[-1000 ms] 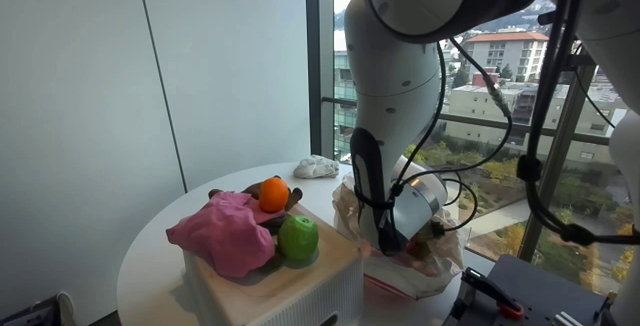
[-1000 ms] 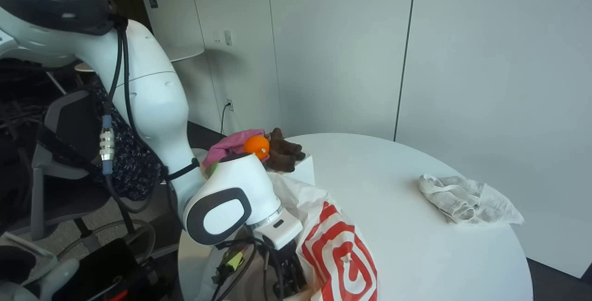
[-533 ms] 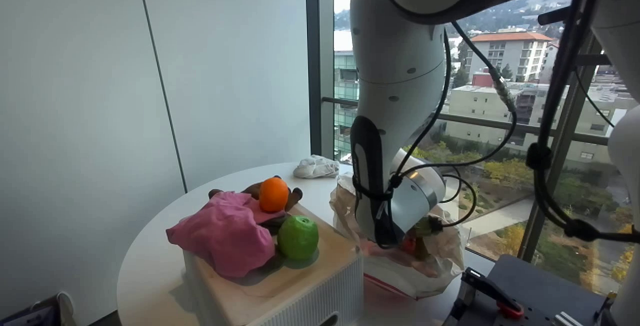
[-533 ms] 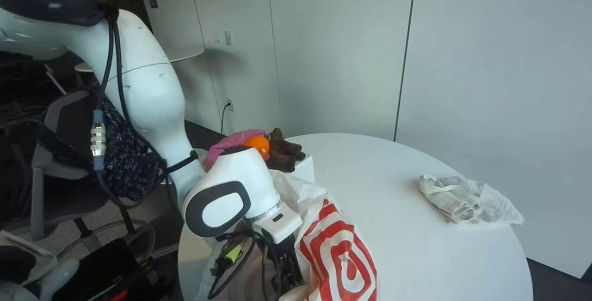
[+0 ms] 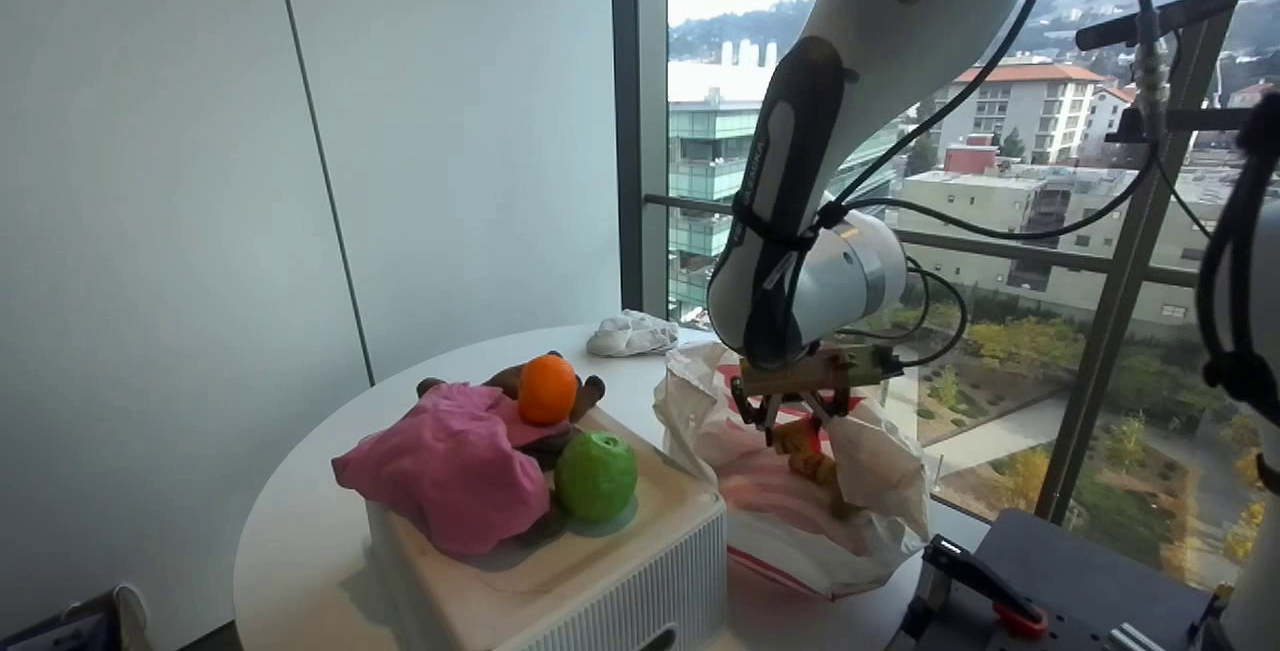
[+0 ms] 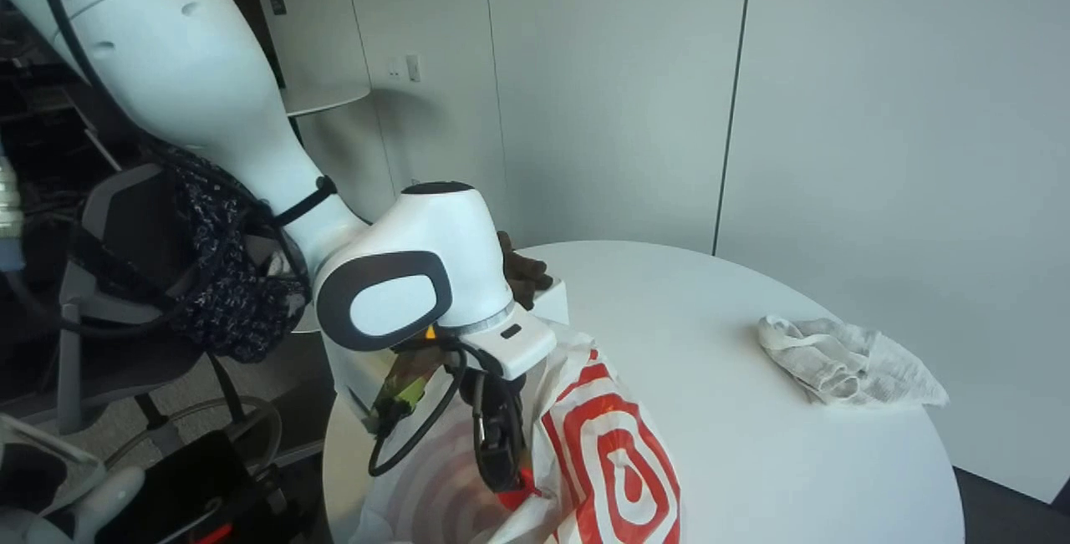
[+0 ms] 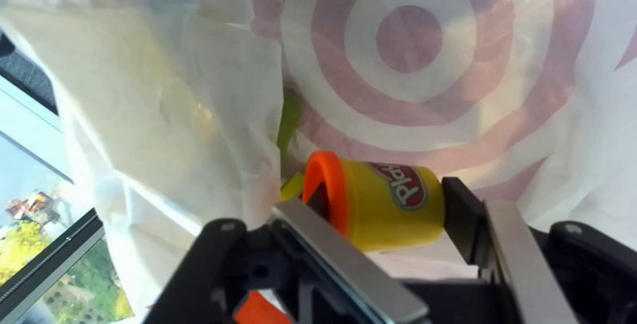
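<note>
The yellow can (image 7: 380,209) bears a label (image 7: 404,184) reading "Play", and the white bag (image 6: 600,435) a red bullseye sign (image 6: 633,481).

A round white table (image 6: 669,310) bears a box (image 5: 630,581), bag (image 6: 614,465) and cloth (image 6: 853,364).

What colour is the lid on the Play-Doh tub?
Orange. The lid shows best in the wrist view, on the yellow tub.
</note>
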`<action>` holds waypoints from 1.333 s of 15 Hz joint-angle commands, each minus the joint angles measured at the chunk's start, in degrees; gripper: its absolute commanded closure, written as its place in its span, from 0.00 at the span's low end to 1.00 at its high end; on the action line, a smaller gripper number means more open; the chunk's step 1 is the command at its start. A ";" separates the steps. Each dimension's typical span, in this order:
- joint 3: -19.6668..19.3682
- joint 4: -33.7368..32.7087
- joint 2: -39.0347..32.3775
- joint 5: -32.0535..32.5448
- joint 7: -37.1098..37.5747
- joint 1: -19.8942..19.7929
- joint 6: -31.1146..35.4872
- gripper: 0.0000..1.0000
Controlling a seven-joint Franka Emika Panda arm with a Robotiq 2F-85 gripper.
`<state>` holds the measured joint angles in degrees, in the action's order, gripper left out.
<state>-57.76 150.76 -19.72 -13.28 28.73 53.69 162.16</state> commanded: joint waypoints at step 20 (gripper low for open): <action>21.91 -4.96 44.69 11.79 -31.24 -7.67 -24.11 0.67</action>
<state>-43.43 146.20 25.43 8.70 8.78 51.50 138.63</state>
